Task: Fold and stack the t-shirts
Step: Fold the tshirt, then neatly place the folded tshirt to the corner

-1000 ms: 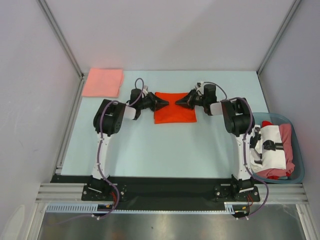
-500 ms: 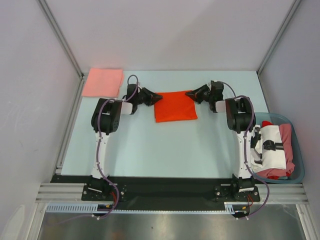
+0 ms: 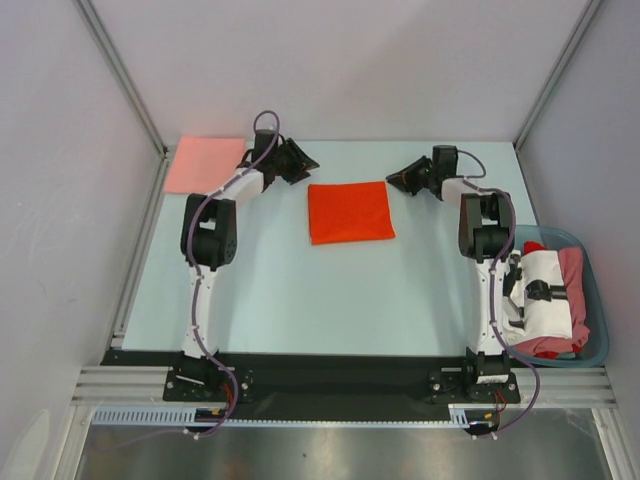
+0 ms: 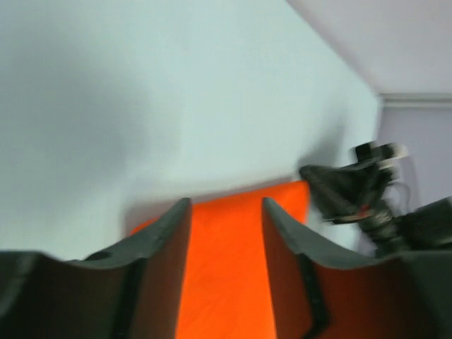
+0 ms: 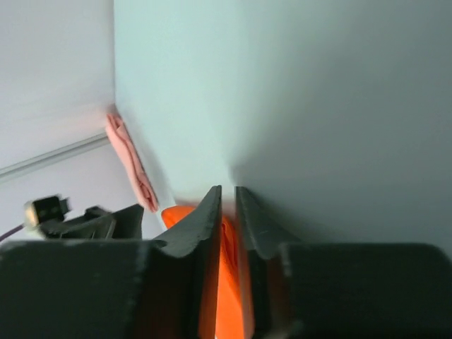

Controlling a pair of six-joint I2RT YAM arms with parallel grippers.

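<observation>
A folded pale salmon-pink t-shirt (image 3: 205, 165) lies at the upper left of the top view, in the far left corner of the pale blue table (image 3: 300, 300). Just right of it hangs the left gripper (image 3: 303, 160), off the pink cloth's right edge and pointing toward the middle of the frame. Its wrist view shows the two dark fingers (image 4: 166, 240) standing well apart with nothing between them, so the claw is released and grasps no cloth.

Below and to the right of that gripper, in the centre of the top view, the bright orange-red t-shirt (image 3: 349, 212) lies flat on the table, folded into a neat square. Neither claw touches it. The left one sits above its upper left corner and the right one above its upper right corner, each apart from the cloth.

The right gripper (image 3: 395, 179) points left toward the middle of the frame. In its wrist view the fingers (image 5: 205, 219) are parted by only a narrow slit, with orange cloth showing through lower down and bare table past the tips. It clamps nothing.

At the lower right of the top view a translucent blue-green tub (image 3: 598, 300) holds crumpled t-shirts: a white one (image 3: 545, 290) on top, a dusty pink one (image 3: 572, 275) beside it and a red one (image 3: 535, 247) peeking out.
</observation>
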